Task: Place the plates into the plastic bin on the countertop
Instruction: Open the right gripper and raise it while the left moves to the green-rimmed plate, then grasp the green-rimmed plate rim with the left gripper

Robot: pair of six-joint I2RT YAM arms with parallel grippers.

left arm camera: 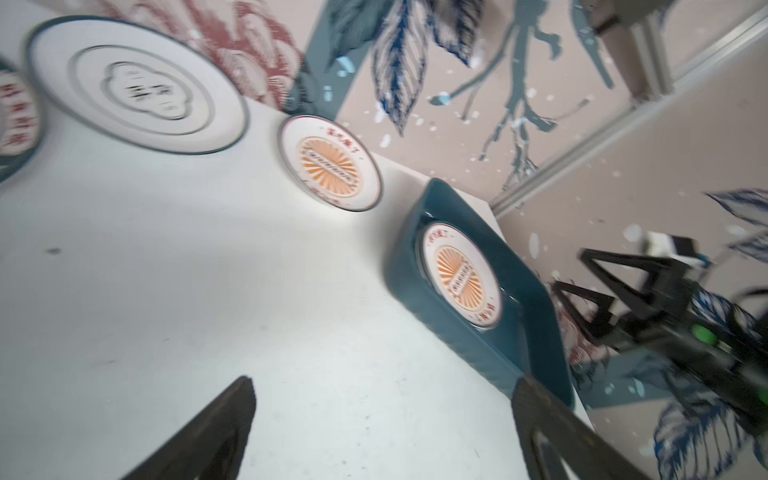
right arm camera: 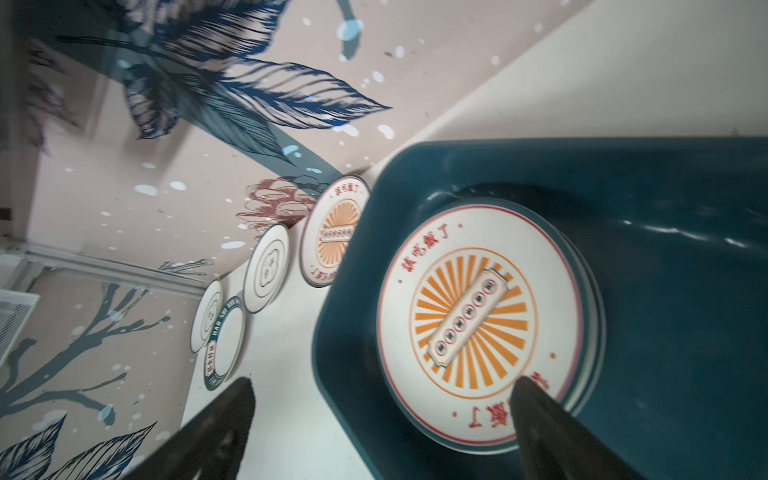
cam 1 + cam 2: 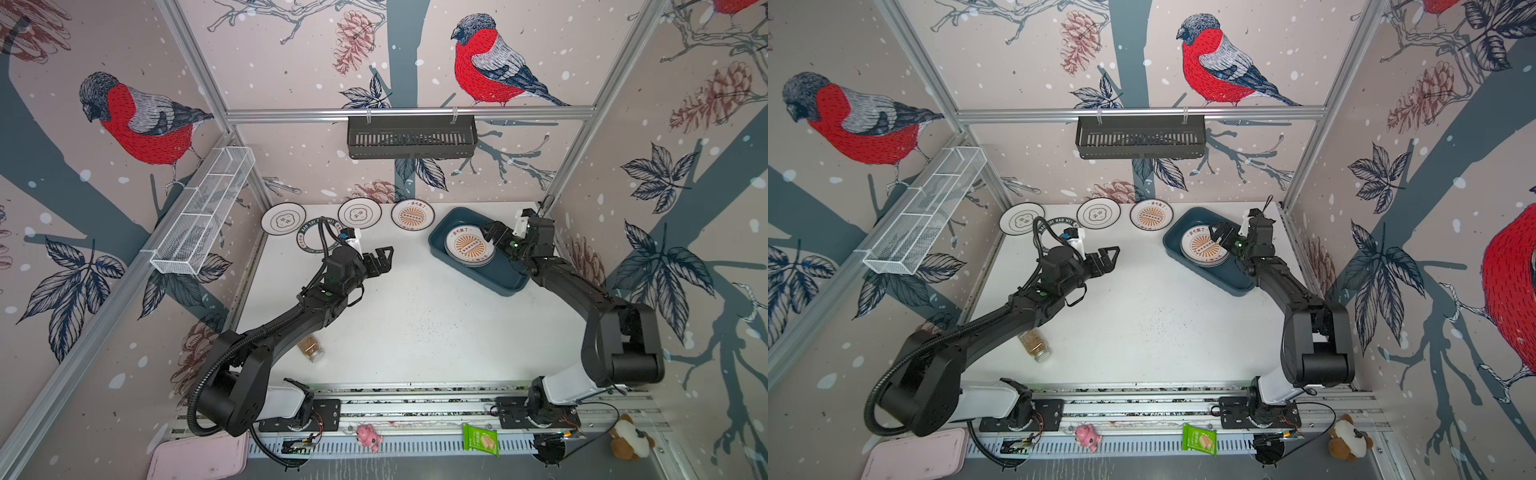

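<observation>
Where the countertop [image 3: 415, 324] runs into its far right corner, the plastic bin [image 3: 500, 277] sits skewed to both edges. A stack of plates [image 3: 465, 249] fills the end of the bin nearer the far edge, the top one showing an orange sunburst. The bin's other end is bare floor.

The right gripper [image 3: 493, 240] hangs over that stack with its jaws spread wide and nothing between them. In the right wrist view one fingertip [image 2: 536, 399] overlaps the top plate's rim; whether it touches cannot be told. The right arm crosses the bin's near right corner.

Four plates lie along the far edge:
- a cloud-centre plate [image 3: 284, 219] at the far left corner;
- a green-lettered plate [image 3: 309, 241] close against it;
- a second cloud-centre plate [image 3: 359, 213];
- a sunburst plate [image 3: 412, 215] just beside the bin.

The left arm's wrist and cable loop cover part of the green-lettered plate in both top views. The left gripper [image 3: 380, 261] is poised above bare counter near that row, jaws wide and empty.

A small jar [image 3: 311, 349] lies on its side near the left edge, partly under the left arm. A black slotted basket [image 3: 411, 137] hangs on the far rail and a white mesh shelf [image 3: 203, 208] on the left wall. Beyond the near edge lie a pink tray [image 3: 195, 457], a pink toy [image 3: 368, 436], a green packet [image 3: 480, 441] and a plush toy [image 3: 629, 440].
</observation>
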